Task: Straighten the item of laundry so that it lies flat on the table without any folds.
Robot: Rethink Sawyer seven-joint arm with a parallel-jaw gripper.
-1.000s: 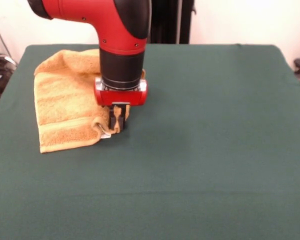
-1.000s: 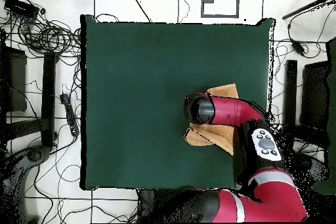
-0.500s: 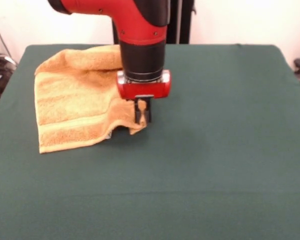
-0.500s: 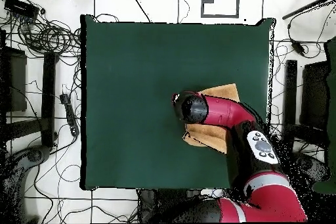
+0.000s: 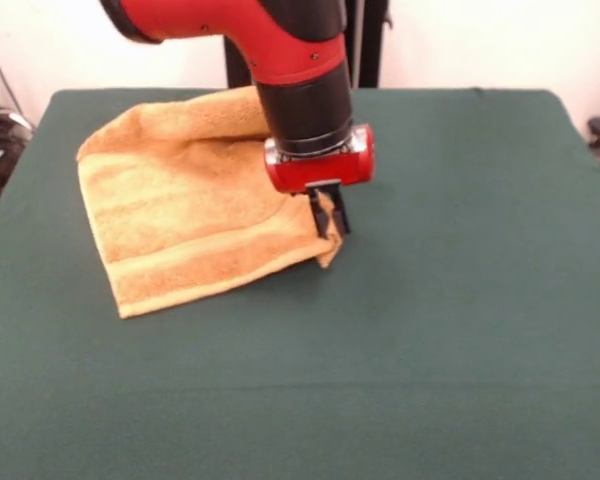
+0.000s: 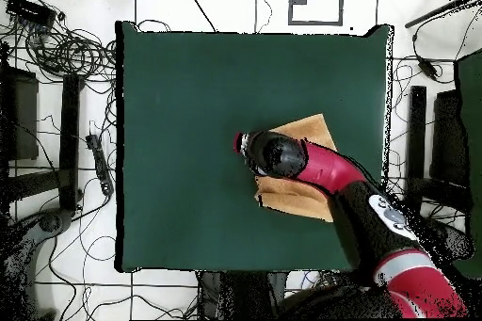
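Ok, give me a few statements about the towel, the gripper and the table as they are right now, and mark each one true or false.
1. The gripper is shut on a corner of the towel. True.
2. The towel lies completely flat with no folds. False: its gripped corner is lifted and its far edge is bunched up.
3. The towel sits at the middle of the table. False: in the front view it lies toward the far left part.
4. The table is covered in dark green cloth. True.
5. A second towel lies on the table. False: only the one orange-tan towel is there.
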